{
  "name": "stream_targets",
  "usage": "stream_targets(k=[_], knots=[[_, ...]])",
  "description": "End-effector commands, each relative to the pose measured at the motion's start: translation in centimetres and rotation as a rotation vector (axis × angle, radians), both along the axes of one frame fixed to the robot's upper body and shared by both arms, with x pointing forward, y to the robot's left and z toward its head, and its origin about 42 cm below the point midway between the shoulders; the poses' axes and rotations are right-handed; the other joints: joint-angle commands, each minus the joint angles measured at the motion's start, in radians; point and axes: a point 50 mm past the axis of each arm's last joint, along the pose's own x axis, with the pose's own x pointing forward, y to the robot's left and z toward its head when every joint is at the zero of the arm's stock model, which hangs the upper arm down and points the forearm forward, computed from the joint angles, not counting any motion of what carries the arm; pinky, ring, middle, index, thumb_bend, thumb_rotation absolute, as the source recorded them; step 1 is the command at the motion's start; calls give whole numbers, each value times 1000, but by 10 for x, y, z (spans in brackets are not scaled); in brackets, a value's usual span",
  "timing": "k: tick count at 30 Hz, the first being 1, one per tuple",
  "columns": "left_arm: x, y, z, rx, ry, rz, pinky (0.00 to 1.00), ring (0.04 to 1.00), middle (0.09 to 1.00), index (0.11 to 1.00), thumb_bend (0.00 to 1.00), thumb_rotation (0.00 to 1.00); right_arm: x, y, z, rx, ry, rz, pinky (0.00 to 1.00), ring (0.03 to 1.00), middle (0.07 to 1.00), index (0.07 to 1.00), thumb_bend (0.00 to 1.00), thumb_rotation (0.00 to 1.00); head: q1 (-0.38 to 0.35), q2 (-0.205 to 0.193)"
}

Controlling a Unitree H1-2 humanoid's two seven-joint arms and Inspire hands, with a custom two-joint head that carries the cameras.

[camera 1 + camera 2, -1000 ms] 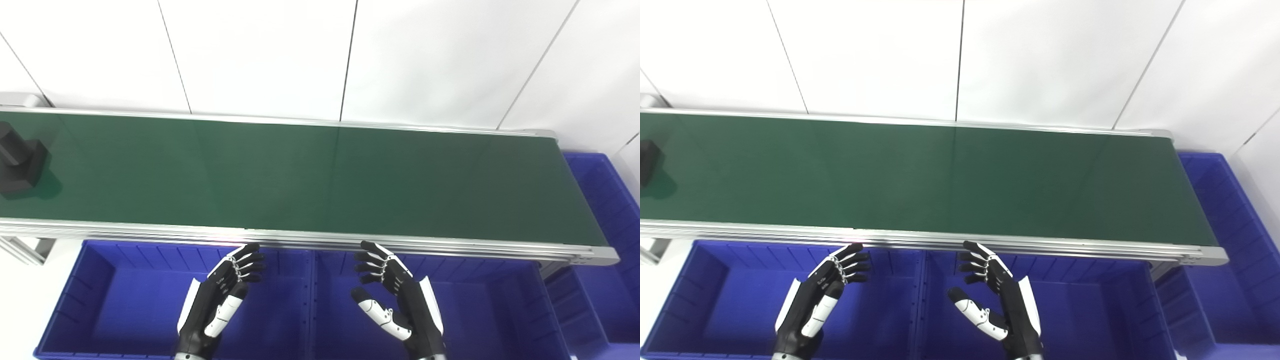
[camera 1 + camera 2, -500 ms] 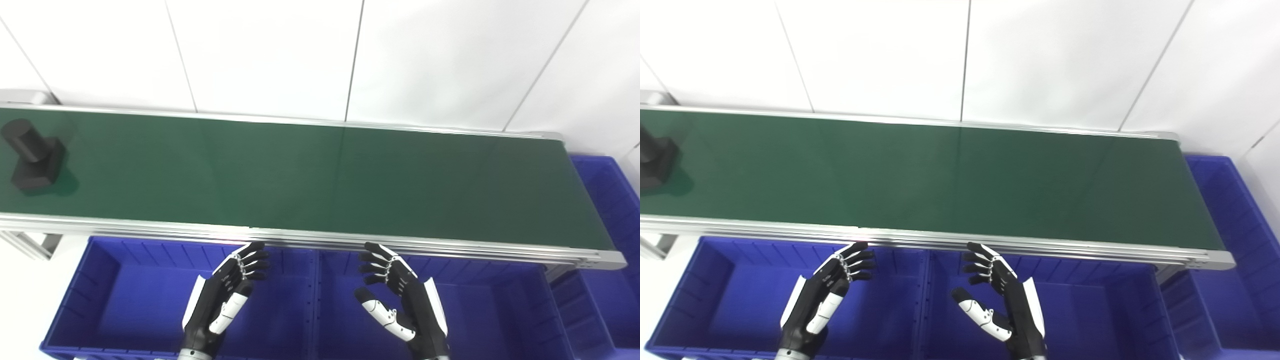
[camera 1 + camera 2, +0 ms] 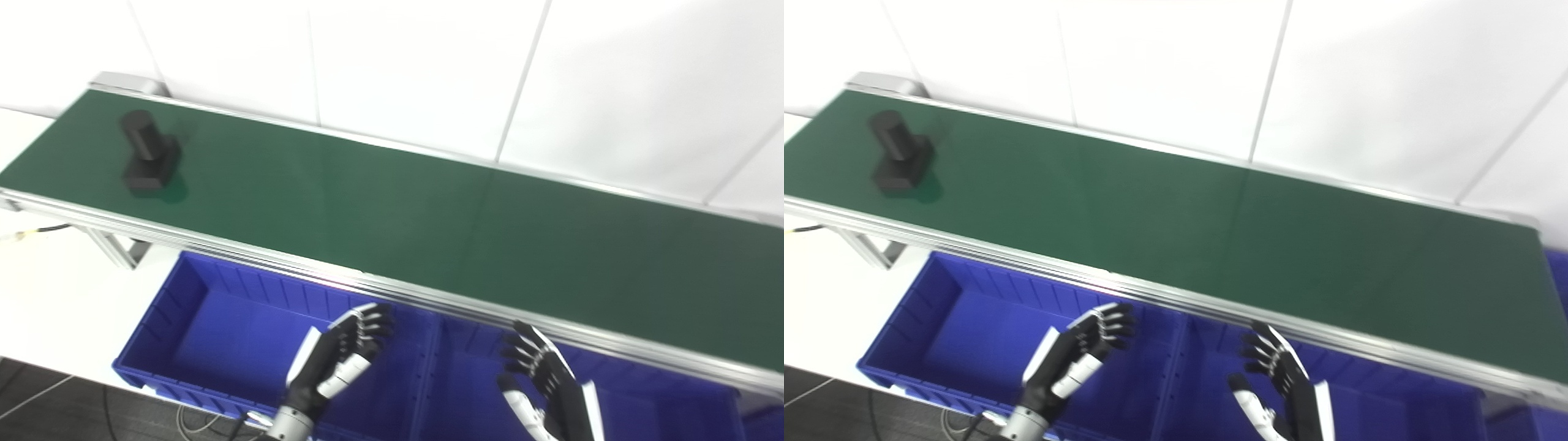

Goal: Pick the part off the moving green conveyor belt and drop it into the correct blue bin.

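While the camera swung left, black part (image 3: 147, 153) rides farther along belt (image 3: 429, 226), left hand (image 3: 337, 361) and right hand (image 3: 545, 380) spread, empty.

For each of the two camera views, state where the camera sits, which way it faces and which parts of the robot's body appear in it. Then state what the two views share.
Left eye view: on the head, looking down over the belt; the part lies far left; left hand and right hand show over the bins.
Right eye view: beside it, a little to the right, facing the same way; both hands and forearms show again.
Shared: belt, part, bins, white wall, and both hands open, holding nothing.
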Motion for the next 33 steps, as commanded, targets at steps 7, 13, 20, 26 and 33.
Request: stream_targets(k=[7,13,20,26,33], knots=[[17,-14,2,0,-53,6,636,703,744,773,789,745,12,-10,6,2,-78,-22,604,695,755,846,401,407,44,-51],[21,-22,-3,10,-44,9,629,695,739,767,754,722,15,-17,4,1,-72,-30,609,695,753,846,384,378,67,-78],[26,-28,-6,20,-40,5,612,681,733,766,743,702,19,-22,2,-12,-66,-32,614,695,757,839,360,362,79,-103],[27,-32,-8,13,-33,7,602,669,722,753,732,649,20,-25,1,-9,-65,-41,607,687,748,830,376,368,94,-112],[28,-35,-7,6,-32,10,596,665,716,751,740,646,17,-29,9,-40,-94,-39,600,686,758,840,347,334,88,-114]])
